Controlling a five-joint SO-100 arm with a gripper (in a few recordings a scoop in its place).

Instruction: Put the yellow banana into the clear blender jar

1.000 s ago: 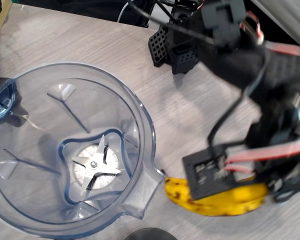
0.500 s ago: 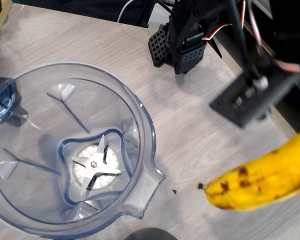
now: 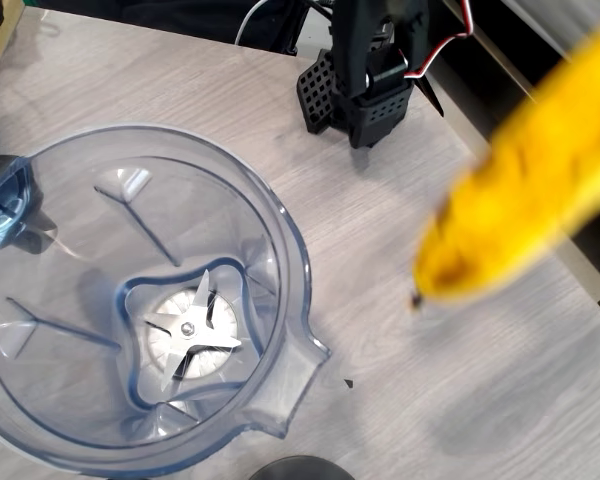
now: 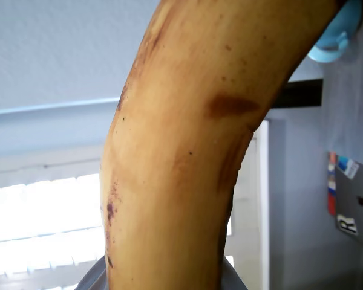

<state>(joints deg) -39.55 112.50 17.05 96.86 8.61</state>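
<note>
No readable brand or label; a sticker on a grey object in the wrist view shows what looks like an "R". Yellow banana is up in the air, close to the overhead camera, blurred, cut off at the right edge, right of the clear blender jar. Jar sits on the table, blade bare. Wrist view: banana covers the middle. Gripper state: closed on the banana.
</note>
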